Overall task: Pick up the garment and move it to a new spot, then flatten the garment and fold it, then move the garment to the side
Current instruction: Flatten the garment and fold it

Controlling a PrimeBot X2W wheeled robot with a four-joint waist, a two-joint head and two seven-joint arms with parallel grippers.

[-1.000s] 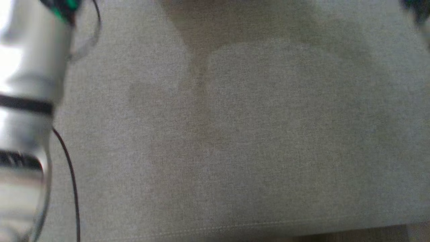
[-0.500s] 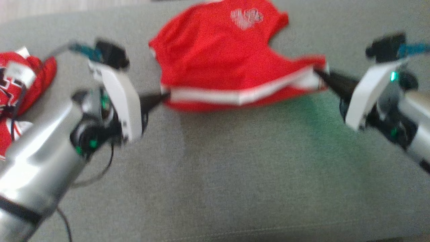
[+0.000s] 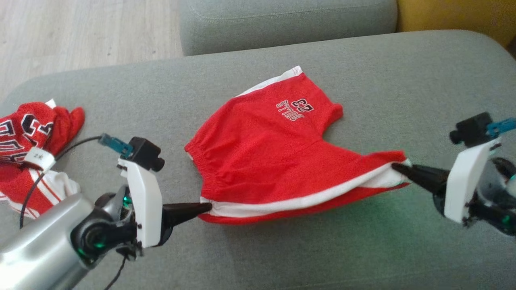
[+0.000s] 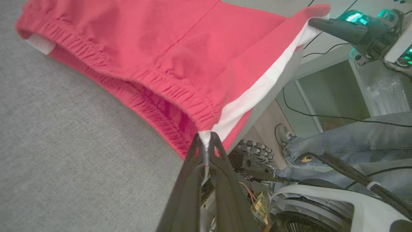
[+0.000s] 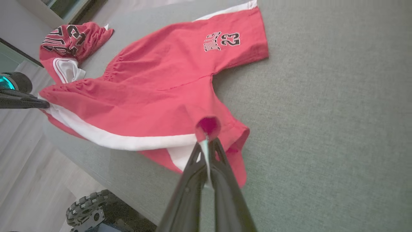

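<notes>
Grey cloth couch (image 3: 282, 249); red white-striped shorts (image 3: 266, 161) stretch sideways between left gripper (image 3: 207, 207) and right gripper (image 3: 395, 166), each pinching one end.

The shorts (image 3: 262, 161) are bright red with a white side stripe and black-and-white BULLS 23 lettering. The sofa (image 3: 322, 249) under the shorts is plain heathered grey. The crumpled jersey (image 3: 32, 133) left of the shorts is red too, with white trim and black numbers.

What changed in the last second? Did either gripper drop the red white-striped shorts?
Mainly the head camera swung from bare grey sofa cushion onto the work. Nothing let go: left gripper and right gripper stay shut on the white-striped edge of the red shorts, stretched between them over it. The crumpled red jersey stays at left.
</notes>
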